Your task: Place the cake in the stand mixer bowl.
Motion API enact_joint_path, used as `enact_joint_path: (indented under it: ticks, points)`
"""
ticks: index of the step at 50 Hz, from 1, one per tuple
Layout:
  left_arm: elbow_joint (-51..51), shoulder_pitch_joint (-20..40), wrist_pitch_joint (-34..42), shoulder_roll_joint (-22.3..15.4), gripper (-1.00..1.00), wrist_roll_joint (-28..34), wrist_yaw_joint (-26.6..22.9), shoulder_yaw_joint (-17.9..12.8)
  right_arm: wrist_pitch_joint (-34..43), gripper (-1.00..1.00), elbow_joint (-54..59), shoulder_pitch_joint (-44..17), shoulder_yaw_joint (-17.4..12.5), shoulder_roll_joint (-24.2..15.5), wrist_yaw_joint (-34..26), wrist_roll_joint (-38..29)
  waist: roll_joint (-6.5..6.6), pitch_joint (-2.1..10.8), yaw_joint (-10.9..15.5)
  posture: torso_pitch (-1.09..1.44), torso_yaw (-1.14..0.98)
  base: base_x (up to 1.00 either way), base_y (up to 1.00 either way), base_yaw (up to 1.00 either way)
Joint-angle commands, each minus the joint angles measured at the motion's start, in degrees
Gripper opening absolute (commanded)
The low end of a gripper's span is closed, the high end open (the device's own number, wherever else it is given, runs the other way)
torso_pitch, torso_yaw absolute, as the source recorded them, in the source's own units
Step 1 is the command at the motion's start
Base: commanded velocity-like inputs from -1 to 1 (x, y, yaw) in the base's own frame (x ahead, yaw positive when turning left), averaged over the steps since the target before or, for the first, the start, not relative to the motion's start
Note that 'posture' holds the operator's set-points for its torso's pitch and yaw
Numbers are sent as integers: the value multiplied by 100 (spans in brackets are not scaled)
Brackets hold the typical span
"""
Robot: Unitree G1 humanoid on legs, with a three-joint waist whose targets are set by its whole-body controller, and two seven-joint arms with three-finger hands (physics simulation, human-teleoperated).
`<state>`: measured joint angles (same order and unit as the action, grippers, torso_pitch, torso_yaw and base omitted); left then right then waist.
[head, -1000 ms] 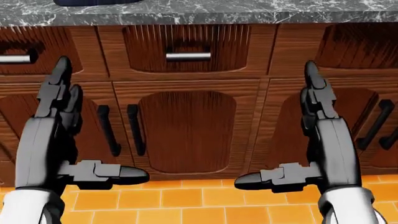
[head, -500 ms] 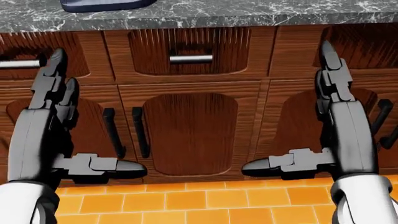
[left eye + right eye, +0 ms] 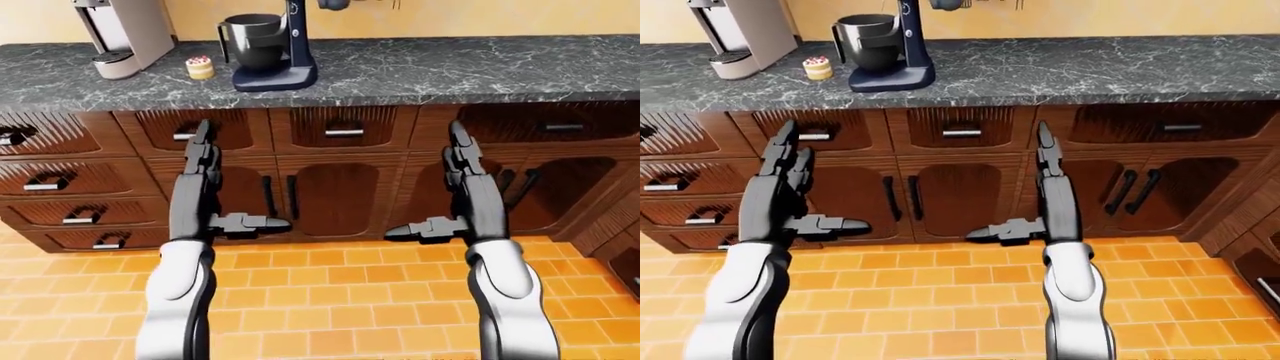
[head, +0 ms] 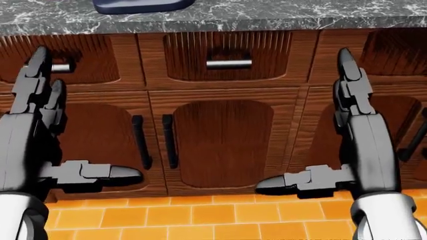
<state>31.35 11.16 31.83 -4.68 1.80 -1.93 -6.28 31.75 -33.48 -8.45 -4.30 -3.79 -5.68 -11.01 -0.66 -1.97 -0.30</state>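
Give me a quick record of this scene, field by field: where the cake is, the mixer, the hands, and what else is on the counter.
cake: small, on the counter, left of the mixer, untouched
stand mixer: dark blue, bowl in place, upright
coffee machine: at the counter's left end
left hand: open, empty, raised before the cabinets
right hand: open, empty, raised likewise
floor: orange tiles

Open counter (image 3: 480, 71) right of mixer (image 3: 268, 45)

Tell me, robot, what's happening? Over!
Left hand open, right hand open, both empty. Cake on counter, left of mixer bowl. Nothing between them.
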Motion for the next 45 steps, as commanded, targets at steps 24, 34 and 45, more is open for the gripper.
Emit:
enact_joint_path:
  ticks: [24,34,45]
  points:
    - [101,37,-276,4,100,-31,-4,16,-239,100,-181,-36,-22,-13,69,-32,173,115,12,0,0,0,30,0]
    - [101,32,-274,-9,100,-51,-9,-8,-214,100,-245,-8,-13,-11,49,-56,-252,168,-44,0,0,0,30,0]
    - [161,68,-176,-54,100,-154,21,-110,-200,100,-245,-75,-94,-64,-3,-11,457,75,-26,0,0,0,30,0]
